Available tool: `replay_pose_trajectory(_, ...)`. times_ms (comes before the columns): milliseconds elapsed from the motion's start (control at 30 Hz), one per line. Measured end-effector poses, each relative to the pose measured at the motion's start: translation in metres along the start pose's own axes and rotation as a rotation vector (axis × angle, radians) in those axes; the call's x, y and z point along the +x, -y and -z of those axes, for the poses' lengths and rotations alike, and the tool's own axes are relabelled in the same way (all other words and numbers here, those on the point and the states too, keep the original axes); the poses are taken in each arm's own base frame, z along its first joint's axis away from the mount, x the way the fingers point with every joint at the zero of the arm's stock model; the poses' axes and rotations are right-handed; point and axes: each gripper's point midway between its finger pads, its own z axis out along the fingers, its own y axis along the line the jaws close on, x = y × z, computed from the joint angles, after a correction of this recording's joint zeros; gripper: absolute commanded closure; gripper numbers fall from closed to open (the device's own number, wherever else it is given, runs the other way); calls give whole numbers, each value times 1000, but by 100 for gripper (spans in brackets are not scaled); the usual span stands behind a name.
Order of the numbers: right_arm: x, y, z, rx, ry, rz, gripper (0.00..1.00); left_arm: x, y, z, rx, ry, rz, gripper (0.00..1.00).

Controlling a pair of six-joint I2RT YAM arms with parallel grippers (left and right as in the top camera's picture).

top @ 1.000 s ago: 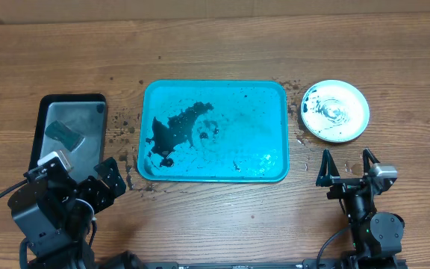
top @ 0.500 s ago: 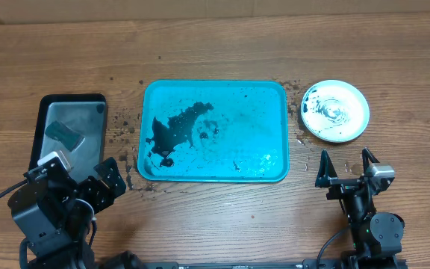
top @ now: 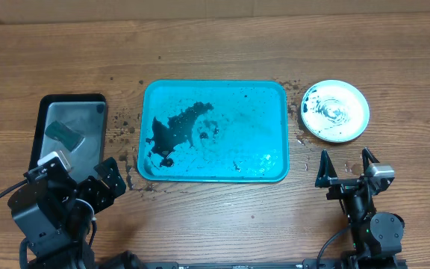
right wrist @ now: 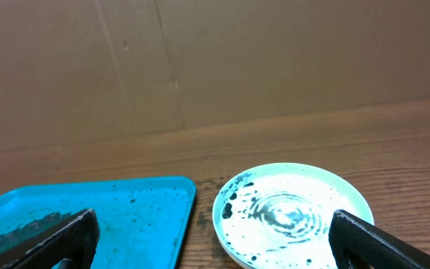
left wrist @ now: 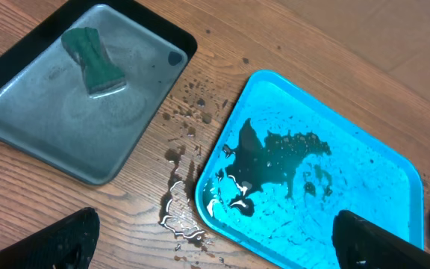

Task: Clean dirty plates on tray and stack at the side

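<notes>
The turquoise tray (top: 260, 127) lies mid-table with no plate on it, only a black grime puddle (top: 172, 133) and specks in water. One dirty plate (top: 335, 110), pale aqua at the rim and streaked with black, rests on the wood just right of the tray; whether others lie under it I cannot tell. My left gripper (top: 77, 178) hangs open near the front left, off the tray's (left wrist: 364, 202) near-left corner. Open too is my right gripper (top: 346, 166), a little in front of the plate (right wrist: 290, 213), with nothing between its fingers.
A black tray (top: 43, 112) with a grey inside holds a green sponge (top: 64, 134) at the far left. Dirty drops and a small water spill (left wrist: 181, 209) mark the wood between the two trays. A brown cardboard wall (right wrist: 215, 67) closes the far side.
</notes>
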Motion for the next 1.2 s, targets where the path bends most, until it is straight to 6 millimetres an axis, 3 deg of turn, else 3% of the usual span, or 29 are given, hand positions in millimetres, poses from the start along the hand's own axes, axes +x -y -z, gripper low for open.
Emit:
replay_pose_trajectory(167, 0, 0, 0, 0, 0, -1, 0, 1, 6, -1, 23, -5, -25, 0)
replay_pose_trajectory(267, 0, 0, 0, 0, 0, 0, 0, 7, 30, -5, 113, -19, -146, 0)
replay_pose_trajectory(333, 0, 0, 0, 0, 0, 0, 0, 16, 57, -16, 230, -4, -321, 0)
replay_pose_trajectory(467, 0, 0, 0, 0, 0, 0, 0, 39, 82, -33, 364, 64, -527, 0)
replay_pose_trajectory(567, 0, 0, 0, 0, 0, 0, 0, 54, 80, -46, 395, 127, -582, 0)
replay_pose_trajectory(733, 0, 0, 0, 0, 0, 0, 0, 50, 81, -55, 430, 322, -598, 0)
replay_pose_trajectory(933, 0, 0, 0, 0, 0, 0, 0, 58, 65, -60, 400, 404, -544, 0)
replay_pose_trajectory(1200, 0, 0, 0, 0, 0, 0, 0, 45, 58, -59, 401, 612, -448, 0)
